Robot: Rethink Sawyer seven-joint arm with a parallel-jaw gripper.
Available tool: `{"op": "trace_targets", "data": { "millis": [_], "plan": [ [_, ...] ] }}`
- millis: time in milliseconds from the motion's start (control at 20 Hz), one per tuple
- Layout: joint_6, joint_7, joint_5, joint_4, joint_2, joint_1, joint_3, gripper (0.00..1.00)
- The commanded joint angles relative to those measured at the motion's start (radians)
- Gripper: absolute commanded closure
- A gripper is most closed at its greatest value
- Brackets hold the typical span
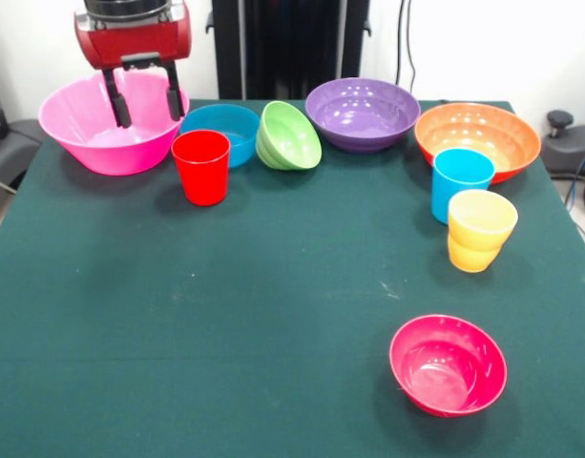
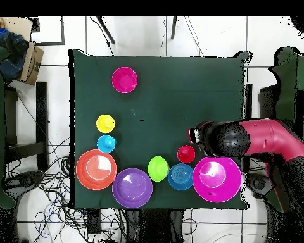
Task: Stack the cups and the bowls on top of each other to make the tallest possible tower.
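My gripper (image 1: pixel 145 103) is open and empty, hanging in front of the large pink bowl (image 1: pixel 87 134) at the table's far left; in the overhead view the gripper (image 2: pixel 199 136) sits beside the pink bowl (image 2: pixel 216 180). The red cup (image 1: pixel 201 167) stands upright just right of the gripper. Behind it are the small blue bowl (image 1: pixel 225 129), the green bowl (image 1: pixel 290 136) tipped on its side, the purple bowl (image 1: pixel 362 114) and the orange bowl (image 1: pixel 477 138). The sky-blue cup (image 1: pixel 461 183) and yellow cup (image 1: pixel 480 230) stand at the right. The crimson-pink bowl (image 1: pixel 449 364) sits near the front.
The green table cloth (image 1: pixel 225 315) spreads wide at the front and middle. Cables and floor tiles surround the table (image 2: pixel 154 88) in the overhead view. A cardboard box (image 2: pixel 31 62) sits off its corner.
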Motion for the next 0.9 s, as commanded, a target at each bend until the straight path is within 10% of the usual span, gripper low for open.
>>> {"op": "trace_targets", "data": {
  "millis": [50,900],
  "plan": [
    [0.044,-0.293,-0.066,-0.023,0.047,0.045,0.023,0.0],
    [0.037,-0.277,-0.052,0.046,-0.005,0.003,0.053,0.0]
  ]
}}
